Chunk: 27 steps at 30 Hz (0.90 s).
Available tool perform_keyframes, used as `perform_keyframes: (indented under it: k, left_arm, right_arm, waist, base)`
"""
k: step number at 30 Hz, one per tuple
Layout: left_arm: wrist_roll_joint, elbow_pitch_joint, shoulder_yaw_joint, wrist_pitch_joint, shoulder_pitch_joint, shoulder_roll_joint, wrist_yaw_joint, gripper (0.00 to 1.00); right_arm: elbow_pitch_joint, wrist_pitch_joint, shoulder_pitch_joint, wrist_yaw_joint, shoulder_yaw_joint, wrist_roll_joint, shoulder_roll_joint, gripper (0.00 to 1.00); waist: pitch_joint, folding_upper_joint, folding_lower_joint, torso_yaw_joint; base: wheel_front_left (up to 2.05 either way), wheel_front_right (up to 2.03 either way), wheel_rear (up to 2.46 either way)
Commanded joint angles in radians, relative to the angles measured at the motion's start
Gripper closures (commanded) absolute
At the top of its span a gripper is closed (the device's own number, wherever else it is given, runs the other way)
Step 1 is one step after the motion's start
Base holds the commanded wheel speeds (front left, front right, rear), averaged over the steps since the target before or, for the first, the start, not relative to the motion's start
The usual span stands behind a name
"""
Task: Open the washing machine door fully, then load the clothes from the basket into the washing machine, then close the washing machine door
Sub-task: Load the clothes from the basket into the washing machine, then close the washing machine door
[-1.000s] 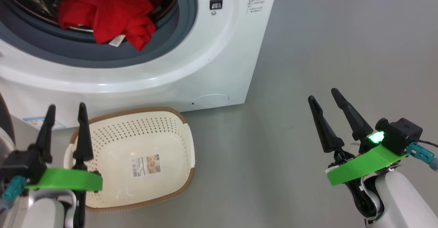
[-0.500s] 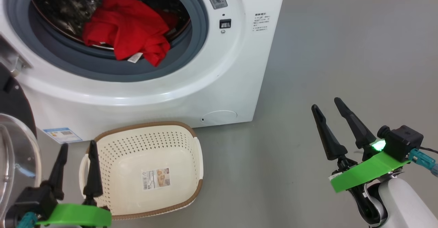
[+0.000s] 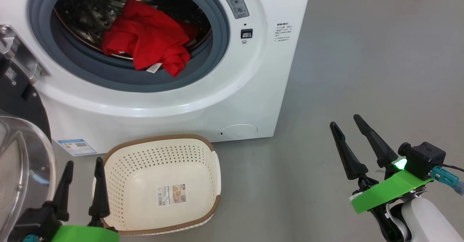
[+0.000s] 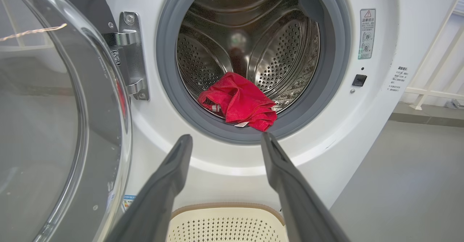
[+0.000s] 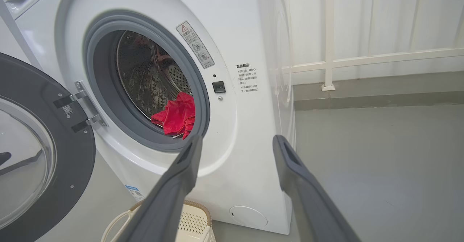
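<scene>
Fingers of the left gripper [image 3: 83, 161] stand spread with nothing between them, and those of the right gripper [image 3: 344, 121] are spread and empty too. The left gripper sits low at the washer's [image 3: 268, 89] left front, between the bulging glass of the door [image 3: 21, 100] and the near left rim of the basket [image 3: 159, 138]. In the head view one finger crosses that rim, though contact cannot be judged. The door hangs wide open on its hinge [image 4: 132, 53] at the washer's left edge, leaving the mouth unobstructed. The clothes [image 3: 148, 40] lie at the front bottom of the drum [image 4: 253, 35], with one fold and a white label draped over the drum's lip onto the gasket [image 3: 219, 28]. The basket rests on the floor [image 3: 362, 53] just before the washer, its bottom label in plain sight. The right gripper hovers well apart from the washer's right corner, over a broad stretch of grey floor. A white railing [image 5: 328, 35] runs behind.
</scene>
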Motion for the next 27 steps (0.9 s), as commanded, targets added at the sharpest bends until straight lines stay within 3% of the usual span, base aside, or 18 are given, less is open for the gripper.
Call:
perform_keyframes:
  k: [1,27]
  left_arm:
    - [0.004,-0.030,0.036,-0.005,-0.009,0.015,-0.007,0.00]
    - [0.009,-0.026,0.053,-0.005,-0.004,-0.012,-0.036,0.00]
  right_arm:
    - [-0.022,-0.005,0.013,0.002,0.022,0.014,-0.013,0.00]
    - [-0.015,-0.005,0.017,0.002,0.039,0.016,-0.028,0.00]
  waist:
    - [0.001,0.0000,0.0000,0.000]
    - [-0.017,0.0000,0.0000,-0.002]
  base:
    - [0.00,0.00,0.00]
    - [0.00,0.00,0.00]
